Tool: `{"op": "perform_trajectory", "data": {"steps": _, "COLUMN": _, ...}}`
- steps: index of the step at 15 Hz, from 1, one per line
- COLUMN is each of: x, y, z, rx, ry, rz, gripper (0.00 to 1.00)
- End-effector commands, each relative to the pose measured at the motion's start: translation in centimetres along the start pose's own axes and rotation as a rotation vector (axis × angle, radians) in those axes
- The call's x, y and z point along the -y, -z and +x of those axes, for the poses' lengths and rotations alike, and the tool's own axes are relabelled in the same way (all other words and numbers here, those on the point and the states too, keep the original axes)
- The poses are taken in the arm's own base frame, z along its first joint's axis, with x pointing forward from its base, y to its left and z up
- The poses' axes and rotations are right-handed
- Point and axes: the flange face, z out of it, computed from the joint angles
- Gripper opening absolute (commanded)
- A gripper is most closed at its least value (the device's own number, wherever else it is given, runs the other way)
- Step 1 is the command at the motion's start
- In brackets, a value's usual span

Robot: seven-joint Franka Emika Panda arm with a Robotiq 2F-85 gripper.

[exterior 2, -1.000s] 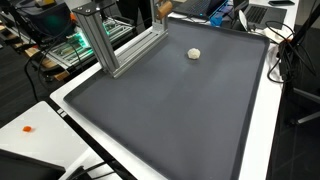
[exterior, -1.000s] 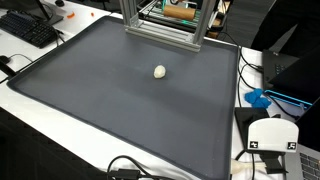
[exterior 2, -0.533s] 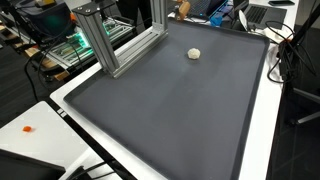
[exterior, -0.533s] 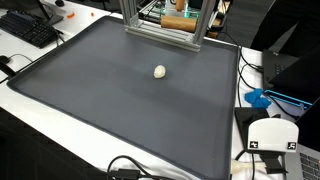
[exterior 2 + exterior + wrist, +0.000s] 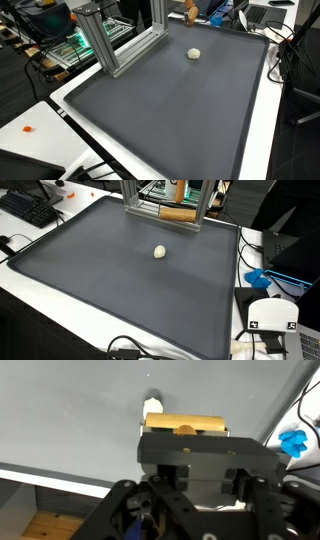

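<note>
gripper: one black gripper (image 5: 186,436) is seen in the wrist view; its fingers are closed on one tan wooden roller (image 5: 185,424).
roller: it is held level at the far edge of one dark grey rubber mat (image 5: 120,290), near one aluminium profile frame (image 5: 160,208).
lump: one small off-white round lump (image 5: 160,251) is laid on the mat, apart from the roller and nearer the mat's middle.
others: one black keyboard (image 5: 28,208) and one bright blue plastic object (image 5: 258,278) are counted off the mat.
writing: black square marks are carried by one white box (image 5: 272,315); they are too small to be read.
</note>
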Motion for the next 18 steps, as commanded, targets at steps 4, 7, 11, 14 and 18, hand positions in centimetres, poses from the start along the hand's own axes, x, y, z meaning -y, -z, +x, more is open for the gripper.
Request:
{"op": "perform_trajectory", "data": {"steps": 4, "x": -0.2, "y": -1.0, "z": 0.9, "rx": -0.013, "ry": -0.007, "rz": 0.002, "gripper": 0.35}}
{"op": "perform_trajectory", "data": {"steps": 7, "x": -0.1, "y": -3.0, "z": 1.8, "rx": 0.001, "ry": 0.003, "rz": 0.005, "gripper": 0.35}}
{"op": "perform_trajectory", "data": {"steps": 11, "x": -0.7, "y": -5.6, "z": 3.2, "rx": 0.025, "ry": 0.034, "rz": -0.018, "gripper": 0.35}}
{"op": "perform_trajectory", "data": {"steps": 14, "x": -1.2, "y": -7.2, "z": 4.3, "rx": 0.041, "ry": 0.062, "rz": -0.042, "gripper": 0.35}}
{"op": "perform_trajectory", "data": {"steps": 18, "x": -2.5, "y": -9.2, "z": 5.2, "rx": 0.062, "ry": 0.030, "rz": -0.065, "gripper": 0.35}}
